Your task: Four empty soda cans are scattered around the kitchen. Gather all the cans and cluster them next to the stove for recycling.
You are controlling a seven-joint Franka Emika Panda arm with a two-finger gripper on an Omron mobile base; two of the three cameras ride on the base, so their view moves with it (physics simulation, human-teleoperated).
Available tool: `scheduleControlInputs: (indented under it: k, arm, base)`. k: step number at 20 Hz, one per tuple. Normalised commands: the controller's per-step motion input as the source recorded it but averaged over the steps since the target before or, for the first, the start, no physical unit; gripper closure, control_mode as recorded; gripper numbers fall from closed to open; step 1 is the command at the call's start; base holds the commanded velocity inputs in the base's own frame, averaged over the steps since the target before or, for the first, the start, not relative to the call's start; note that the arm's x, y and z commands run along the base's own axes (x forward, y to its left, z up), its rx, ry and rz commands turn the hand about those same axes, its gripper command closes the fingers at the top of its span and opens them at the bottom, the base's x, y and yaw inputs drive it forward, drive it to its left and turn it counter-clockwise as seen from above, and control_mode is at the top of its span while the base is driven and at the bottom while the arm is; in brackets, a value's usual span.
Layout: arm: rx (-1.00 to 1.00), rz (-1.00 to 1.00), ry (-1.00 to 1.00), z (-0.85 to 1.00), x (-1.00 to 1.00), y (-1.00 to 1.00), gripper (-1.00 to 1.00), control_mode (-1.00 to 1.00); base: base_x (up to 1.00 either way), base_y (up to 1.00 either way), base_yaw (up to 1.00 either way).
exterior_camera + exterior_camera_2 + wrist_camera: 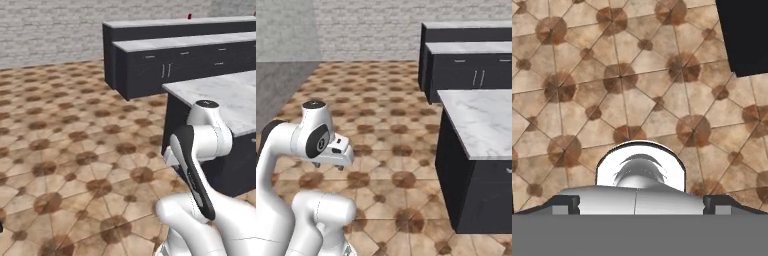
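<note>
— What does the floor [75, 150] look like from where you stand?

— Brown patterned tile, matt, with darker rosettes at the joints. My arm [286, 150] is glossy white plastic with dark smooth joints.

— And the nearest surface [481, 120]?

— White marble with grey veins, smooth, a soft sheen. The cabinets [190, 65] under the far one are dark and matt, with thin pale metal-looking handles.

— The wall [50, 25]?

— Pale brick, rough and dull.

Arm folded tight over its base, elbow raised, forearm angled down, hand turned toward the floor; gripper [640, 205] with its 2 dark finger tips [564, 204] set wide apart at the hand view's bottom, holding nothing.
</note>
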Motion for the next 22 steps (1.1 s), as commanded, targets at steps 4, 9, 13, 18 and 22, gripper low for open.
scheduleControlInputs:
  k: [4, 9, 13, 18, 22]
  arm:
    - [0.0, 0.0, 0.0, 0.0, 0.0, 0.0, -1.0, 1.0]
    - [0.0, 0.0, 0.0, 0.0, 0.0, 0.0, -1.0, 1.0]
    - [0.0, 0.0, 0.0, 0.0, 0.0, 0.0, -1.0, 1.0]
    - [0.0, 0.0, 0.0, 0.0, 0.0, 0.0, -1.0, 1.0]
    - [0.0, 0.0, 0.0, 0.0, 0.0, 0.0, -1.0, 1.0]
  base:
    - [1.0, 1.0, 0.0]
    - [1.0, 0.94, 0.0]
    - [1.0, 0.68, 0.0]
    - [1.0, 0.47, 0.0]
    - [1.0, 0.19, 0.0]
